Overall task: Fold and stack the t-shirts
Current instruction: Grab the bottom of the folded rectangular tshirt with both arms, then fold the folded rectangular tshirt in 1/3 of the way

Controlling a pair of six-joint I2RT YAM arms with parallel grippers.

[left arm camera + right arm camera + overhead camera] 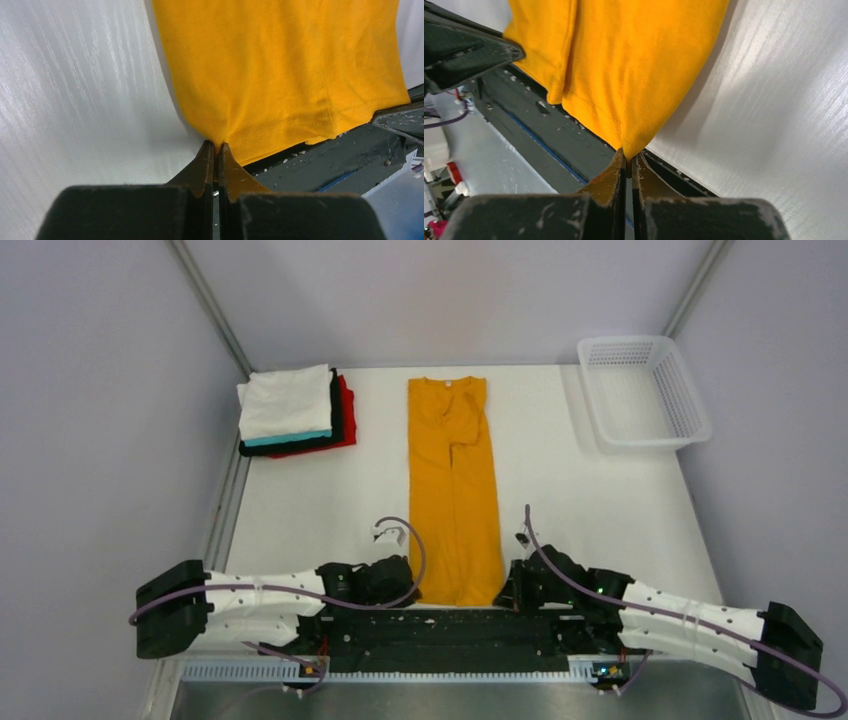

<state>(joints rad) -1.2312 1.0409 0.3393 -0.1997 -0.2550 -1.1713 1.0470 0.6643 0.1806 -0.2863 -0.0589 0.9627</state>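
An orange-yellow t-shirt (pixel 453 490) lies folded into a long narrow strip down the middle of the table, collar at the far end. My left gripper (pixel 412 585) is shut on the shirt's near left hem corner (pixel 220 140); the pinched cloth shows between its fingertips (pixel 216 146). At the near right hem corner (pixel 629 145), my right gripper (pixel 507 588) is shut on the cloth, which is nipped at its fingertips (pixel 628 156). A stack of folded t-shirts (pixel 295 412), white on top with teal, black and red below, sits at the far left.
A white plastic mesh basket (pixel 642 390) stands at the far right corner. The black base rail (pixel 450 625) of the arms runs along the near edge, just under the shirt's hem. Grey walls close in both sides.
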